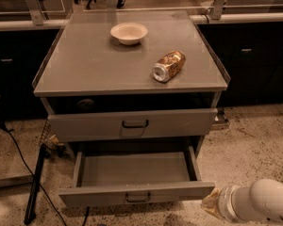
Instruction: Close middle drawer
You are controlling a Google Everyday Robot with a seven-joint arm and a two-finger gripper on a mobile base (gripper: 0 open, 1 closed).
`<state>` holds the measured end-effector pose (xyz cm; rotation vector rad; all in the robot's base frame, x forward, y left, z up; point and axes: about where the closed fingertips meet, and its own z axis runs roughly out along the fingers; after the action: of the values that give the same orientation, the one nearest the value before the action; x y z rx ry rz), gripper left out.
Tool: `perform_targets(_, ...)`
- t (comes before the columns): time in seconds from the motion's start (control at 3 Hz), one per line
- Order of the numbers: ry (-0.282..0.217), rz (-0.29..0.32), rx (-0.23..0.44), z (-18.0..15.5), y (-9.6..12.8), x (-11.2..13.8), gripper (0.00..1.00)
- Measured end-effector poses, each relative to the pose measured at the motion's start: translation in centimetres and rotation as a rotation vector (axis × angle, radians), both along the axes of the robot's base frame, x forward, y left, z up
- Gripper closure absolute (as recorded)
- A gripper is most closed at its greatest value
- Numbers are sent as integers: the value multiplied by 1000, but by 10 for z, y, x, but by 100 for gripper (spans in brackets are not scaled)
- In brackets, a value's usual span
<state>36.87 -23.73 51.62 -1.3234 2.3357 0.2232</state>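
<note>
The middle drawer (pixel 134 171) is pulled out towards me, with its plain grey tray showing and nothing in it. Its flat front panel (pixel 85 195) carries a small dark centre handle (pixel 137 197). My gripper (pixel 211 204) is at the end of the white arm (pixel 264 206) at the bottom right. It sits just beyond the right end of the drawer's front panel, at about the same height. I cannot tell whether it touches the panel.
The drawer above (pixel 132 124) has a similar handle and sits nearly closed. On the cabinet top (pixel 85 69) are a white bowl (pixel 129 33) and a can lying on its side (pixel 168 66). A dark stand and cables (pixel 35 182) lie on the floor at left.
</note>
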Motion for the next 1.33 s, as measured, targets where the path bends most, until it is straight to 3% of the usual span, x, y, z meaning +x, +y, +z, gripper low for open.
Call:
perform_targets(0.67,13,1,-17,-19,-1,1,100)
perform_targets(1.33,-71,-35,51,-80,0,24,100)
